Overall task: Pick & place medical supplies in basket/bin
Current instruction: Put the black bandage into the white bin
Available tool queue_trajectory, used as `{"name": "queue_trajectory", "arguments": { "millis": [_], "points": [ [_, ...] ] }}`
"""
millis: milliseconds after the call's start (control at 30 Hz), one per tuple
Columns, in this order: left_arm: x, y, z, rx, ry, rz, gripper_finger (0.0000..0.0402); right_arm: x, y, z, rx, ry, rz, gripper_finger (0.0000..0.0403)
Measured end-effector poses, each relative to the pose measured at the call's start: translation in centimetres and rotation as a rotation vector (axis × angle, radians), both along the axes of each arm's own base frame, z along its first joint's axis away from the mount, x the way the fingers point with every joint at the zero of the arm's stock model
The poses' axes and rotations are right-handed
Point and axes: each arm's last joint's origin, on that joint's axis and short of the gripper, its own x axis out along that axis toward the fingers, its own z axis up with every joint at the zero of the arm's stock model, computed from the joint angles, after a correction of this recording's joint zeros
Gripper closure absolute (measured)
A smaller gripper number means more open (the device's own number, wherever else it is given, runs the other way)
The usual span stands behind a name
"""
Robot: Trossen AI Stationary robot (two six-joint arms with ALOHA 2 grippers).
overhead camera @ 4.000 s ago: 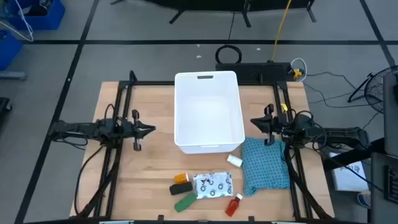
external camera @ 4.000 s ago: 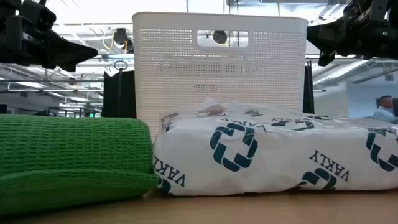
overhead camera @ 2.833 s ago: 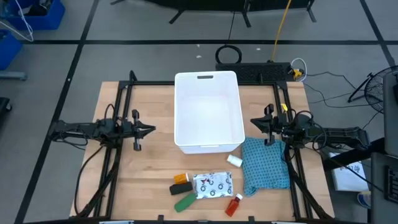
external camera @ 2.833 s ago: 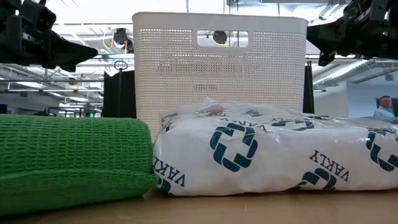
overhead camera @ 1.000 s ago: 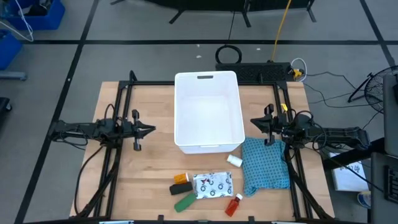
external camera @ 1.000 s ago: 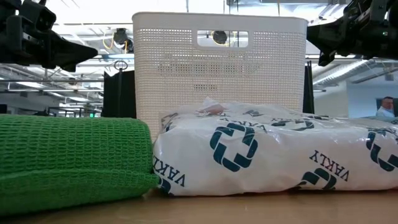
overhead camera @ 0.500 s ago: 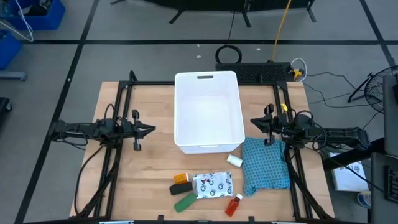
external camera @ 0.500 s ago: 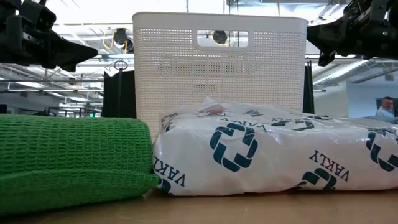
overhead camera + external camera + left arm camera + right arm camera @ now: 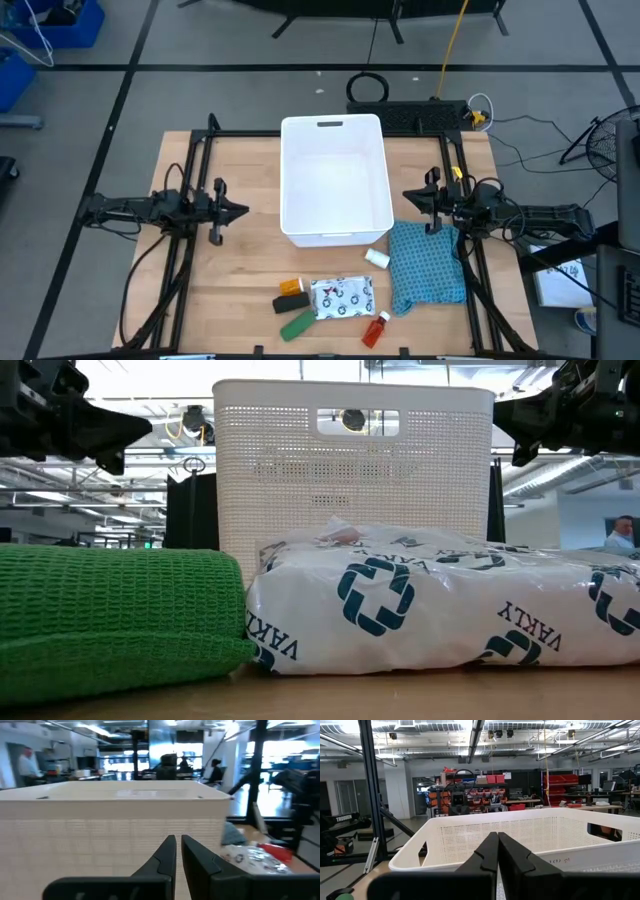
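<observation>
The white tub (image 9: 335, 180), with perforated walls and a handle slot, sits mid-bench. In front of it lie the printed white pouch (image 9: 342, 297), orange (image 9: 292, 287), green (image 9: 296, 325) and red (image 9: 375, 329) pieces. Left gripper (image 9: 240, 210) and right gripper (image 9: 408, 196) flank the tub, jaws together.

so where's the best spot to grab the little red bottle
Probably across the red bottle's body, coming straight down. It lies on its side at the table's near edge, white cap pointing toward the cloth, with bare wood on both long sides. The right gripper looks nearer.
</observation>
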Motion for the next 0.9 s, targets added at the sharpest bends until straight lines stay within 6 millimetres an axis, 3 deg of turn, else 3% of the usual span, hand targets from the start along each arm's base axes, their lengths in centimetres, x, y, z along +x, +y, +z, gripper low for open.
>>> {"name": "queue_trajectory", "arguments": {
  "millis": [167, 567, 900],
  "points": [
    [-0.2, 0.0, 1.1, -0.093, -0.115, -0.019, 0.0371, 0.0, 0.0, 0.0, 0.000, 0.000, 0.000, 0.0403],
    [-0.4, -0.9, 1.8, 0.069, -0.151, -0.171, 0.0371, 0.0, 0.0, 0.0, -0.006, 0.001, -0.002, 0.0403],
    [-0.6, -1.2, 2.0, -0.080, -0.165, -0.188, 0.0371, 0.0, 0.0, 0.0, 0.055, -0.005, 0.015, 0.0403]
  ]
}}
